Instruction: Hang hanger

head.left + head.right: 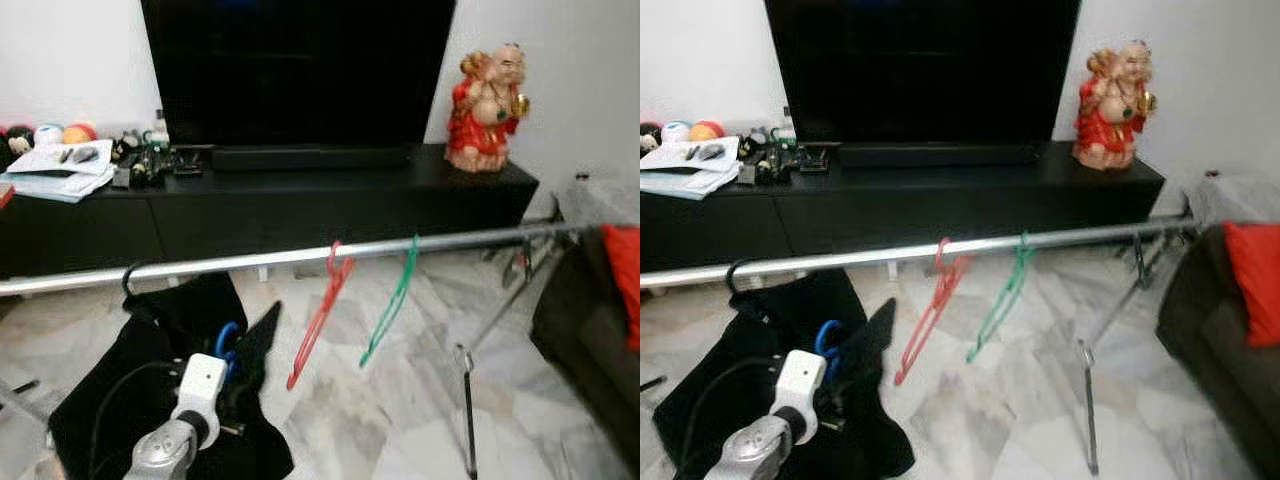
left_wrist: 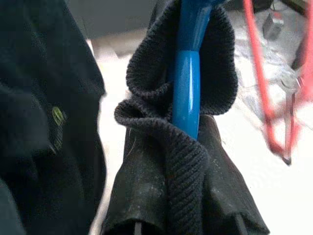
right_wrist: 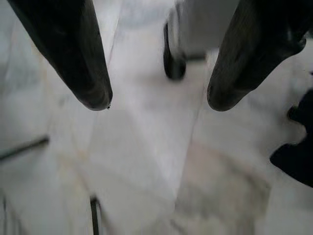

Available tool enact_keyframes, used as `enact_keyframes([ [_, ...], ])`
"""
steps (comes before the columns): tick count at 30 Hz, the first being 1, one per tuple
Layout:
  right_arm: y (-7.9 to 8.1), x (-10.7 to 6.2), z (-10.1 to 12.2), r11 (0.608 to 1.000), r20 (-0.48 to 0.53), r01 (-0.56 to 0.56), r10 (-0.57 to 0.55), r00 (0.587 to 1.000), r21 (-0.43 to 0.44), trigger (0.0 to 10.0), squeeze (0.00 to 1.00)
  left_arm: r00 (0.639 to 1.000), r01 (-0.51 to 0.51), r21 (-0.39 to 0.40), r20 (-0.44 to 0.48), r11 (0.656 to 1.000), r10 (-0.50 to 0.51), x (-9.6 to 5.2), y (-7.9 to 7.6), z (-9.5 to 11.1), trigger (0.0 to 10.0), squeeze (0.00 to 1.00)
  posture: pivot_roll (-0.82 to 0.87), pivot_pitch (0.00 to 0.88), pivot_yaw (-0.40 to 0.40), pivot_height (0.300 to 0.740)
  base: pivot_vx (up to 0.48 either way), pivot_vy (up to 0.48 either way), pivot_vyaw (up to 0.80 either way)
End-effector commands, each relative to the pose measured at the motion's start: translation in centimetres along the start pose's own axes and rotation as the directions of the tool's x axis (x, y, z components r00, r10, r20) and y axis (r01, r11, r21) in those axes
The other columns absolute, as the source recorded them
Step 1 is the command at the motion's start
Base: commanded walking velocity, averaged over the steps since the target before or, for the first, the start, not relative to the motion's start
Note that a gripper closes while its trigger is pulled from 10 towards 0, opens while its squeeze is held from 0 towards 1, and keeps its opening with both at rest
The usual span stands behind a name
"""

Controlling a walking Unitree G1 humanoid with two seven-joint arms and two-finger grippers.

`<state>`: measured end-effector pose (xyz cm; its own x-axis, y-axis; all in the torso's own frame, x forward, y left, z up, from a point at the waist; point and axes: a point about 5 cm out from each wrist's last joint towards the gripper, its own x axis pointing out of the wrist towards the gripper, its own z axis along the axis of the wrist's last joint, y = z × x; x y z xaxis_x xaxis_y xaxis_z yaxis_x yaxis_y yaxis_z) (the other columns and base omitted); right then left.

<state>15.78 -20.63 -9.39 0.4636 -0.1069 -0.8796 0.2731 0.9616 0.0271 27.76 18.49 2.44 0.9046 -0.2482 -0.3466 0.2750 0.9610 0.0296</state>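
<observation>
A long silver rail (image 1: 300,256) crosses the room in front of the TV cabinet. On it hang a red hanger (image 1: 322,312), a green hanger (image 1: 392,300) and, further left, a black hook (image 1: 130,276) with dark clothing below it. A blue hanger (image 2: 187,93) pokes through the knit collar of a black garment (image 2: 161,181). My left gripper (image 1: 230,366) is low at the left, below the rail, shut on that blue hanger, its fingers buried in the cloth. My right gripper (image 3: 156,103) hangs open over the marble floor.
A black TV cabinet (image 1: 300,215) with a big screen stands behind the rail, with a red figurine (image 1: 487,95) on its right end and papers at the left. The rail's folding legs (image 1: 466,400) stand at the right. A dark sofa with a red cushion (image 1: 625,280) lies at the far right.
</observation>
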Motion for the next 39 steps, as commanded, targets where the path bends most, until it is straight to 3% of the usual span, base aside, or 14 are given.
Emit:
enact_keyframes([
  [1,1.0,0.0,-0.2,1.0,-0.005,-0.025,0.025,1.0,-0.001,10.0,0.0,0.999,0.031,0.042,0.015,0.999,-0.032,0.0,0.6,1.1,10.0,0.0,0.15,0.0,-0.036,0.74,0.0,0.0,0.0],
  [2,1.0,0.0,-0.2,1.0,-0.005,-0.026,0.026,1.0,-0.001,10.0,0.0,0.993,0.114,0.061,0.0,0.992,-0.114,-0.2,0.0,1.1,10.0,0.0,0.15,0.0,-0.035,0.74,0.0,0.0,0.0],
  [11,1.0,0.1,-0.1,1.0,-0.004,-0.029,0.029,1.0,-0.01,10.0,0.0,0.95,0.309,0.152,-0.09,0.939,-0.298,-1.1,-0.1,1.3,10.0,0.0,0.15,0.0,-0.044,0.74,0.0,0.0,0.0],
  [15,1.0,0.1,-0.1,0.999,-0.003,-0.03,0.03,1.0,-0.013,10.0,0.0,0.947,0.321,0.187,-0.088,0.928,-0.31,-1.0,0.2,2.0,10.0,0.0,0.16,0.0,-0.052,0.74,0.0,0.0,0.0],
  [18,1.0,0.1,0.0,0.999,-0.002,-0.03,0.03,1.0,-0.015,10.0,0.0,0.947,0.32,0.228,-0.051,0.92,-0.317,-0.4,0.0,3.6,10.0,0.0,0.16,0.0,-0.056,0.74,0.0,0.0,0.0],
  [23,1.0,0.1,0.1,0.999,-0.003,-0.034,0.034,0.999,-0.025,10.0,0.0,0.944,0.323,0.257,-0.02,0.911,-0.329,1.2,-1.3,5.3,10.0,0.0,0.16,0.0,-0.063,0.74,0.0,0.0,0.0],
  [30,1.0,0.1,0.1,0.999,-0.003,-0.036,0.036,0.999,-0.029,10.0,0.0,0.964,0.257,0.251,-0.003,0.933,-0.265,2.8,-1.8,6.2,10.0,0.0,0.14,0.0,-0.063,0.74,0.0,0.0,0.0],
  [33,1.0,0.1,0.1,0.999,-0.001,-0.035,0.035,0.999,-0.029,10.0,0.0,0.99,0.136,0.195,0.02,0.971,-0.143,3.8,-1.2,7.0,10.0,0.0,0.14,0.0,-0.068,0.74,0.0,0.0,0.0],
  [36,1.0,0.1,0.1,0.999,-0.001,-0.035,0.035,0.999,-0.029,10.0,0.0,0.993,0.109,0.179,0.026,0.978,-0.115,4.0,-1.0,7.1,10.0,0.0,0.14,0.0,-0.068,0.74,0.0,0.0,0.0],
  [39,0.9,0.1,0.2,0.998,-0.001,-0.027,0.027,1.0,-0.048,10.0,0.0,0.996,0.005,0.135,0.082,0.991,-0.016,4.8,-0.2,8.9,10.0,0.0,0.13,0.0,-0.08,0.74,0.0,0.0,0.0],
])
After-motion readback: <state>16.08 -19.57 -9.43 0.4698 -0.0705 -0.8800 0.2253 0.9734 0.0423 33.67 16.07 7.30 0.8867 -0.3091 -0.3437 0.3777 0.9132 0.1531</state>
